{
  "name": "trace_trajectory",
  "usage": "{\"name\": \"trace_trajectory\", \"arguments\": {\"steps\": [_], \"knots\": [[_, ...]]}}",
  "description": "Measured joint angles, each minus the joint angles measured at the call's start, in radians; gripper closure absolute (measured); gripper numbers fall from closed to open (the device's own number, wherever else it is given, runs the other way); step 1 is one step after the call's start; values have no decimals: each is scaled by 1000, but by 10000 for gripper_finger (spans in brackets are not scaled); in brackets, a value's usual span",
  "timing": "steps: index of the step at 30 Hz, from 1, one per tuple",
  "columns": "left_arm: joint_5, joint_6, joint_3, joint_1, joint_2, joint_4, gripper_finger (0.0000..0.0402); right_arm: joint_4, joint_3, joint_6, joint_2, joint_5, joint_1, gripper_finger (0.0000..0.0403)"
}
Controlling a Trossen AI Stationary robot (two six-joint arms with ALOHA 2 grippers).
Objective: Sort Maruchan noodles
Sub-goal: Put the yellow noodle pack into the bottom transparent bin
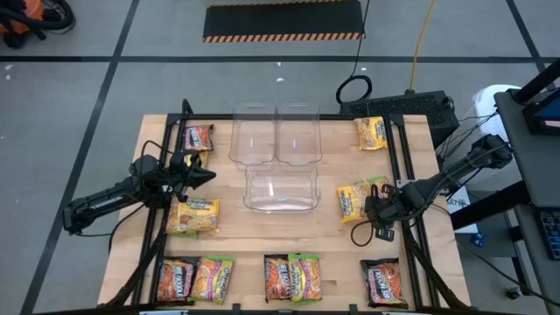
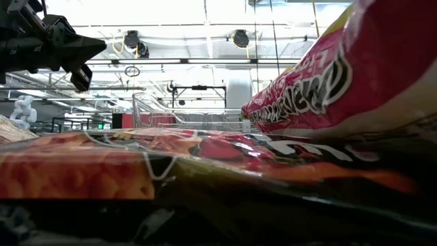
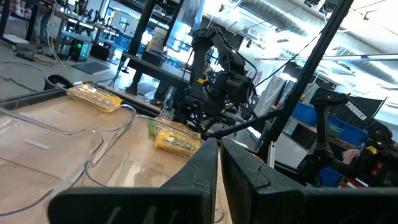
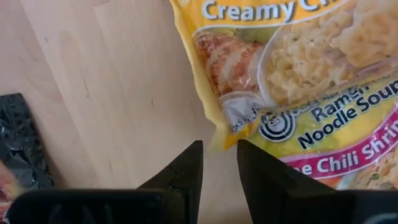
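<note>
Overhead, the wooden surface (image 1: 280,232) holds three clear bins (image 1: 276,157) mid-surface: two side by side, one in front. Maruchan noodles (image 1: 199,216) counted: two far-left packets, two near the left gripper, a pair front-left, a pair front-centre, one front-right, an overlapping yellow pair at right, one far-right. That makes twelve visible; front packets sit close to the surface edge. The left gripper (image 1: 206,174) hovers between the far-left packets and the yellow packet, fingers nearly together, holding nothing. The right gripper (image 1: 367,208) sits at the yellow pair's edge. Bare wood between the bins and the front row.

Low view: packets right at the lens block much of the view; a dark gripper (image 2: 85,58) shows top left, which arm I cannot tell.

Left wrist: fingers (image 3: 199,168) narrow, empty; bin walls cut off; two yellow packets farther off, the right arm beyond them.

Right wrist: fingers (image 4: 186,165) slightly apart, a yellow packet corner (image 4: 233,121) just ahead of the gap, not clamped; the packet is cut off by the frame.
</note>
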State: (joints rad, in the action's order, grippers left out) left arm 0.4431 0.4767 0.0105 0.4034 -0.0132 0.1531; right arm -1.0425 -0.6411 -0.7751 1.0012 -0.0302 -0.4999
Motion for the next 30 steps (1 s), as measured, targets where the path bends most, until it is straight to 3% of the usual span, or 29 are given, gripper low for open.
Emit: {"name": "trace_trajectory", "arguments": {"steps": [10,23,30], "knots": [[0,0,0,0,0,0,376,-1,0,2,0,-99,0,310],[0,-1,0,0,0,0,376,13,0,5,0,-100,0,310],[0,-1,0,0,0,0,376,158,69,36,-1,-75,0,310]]}}
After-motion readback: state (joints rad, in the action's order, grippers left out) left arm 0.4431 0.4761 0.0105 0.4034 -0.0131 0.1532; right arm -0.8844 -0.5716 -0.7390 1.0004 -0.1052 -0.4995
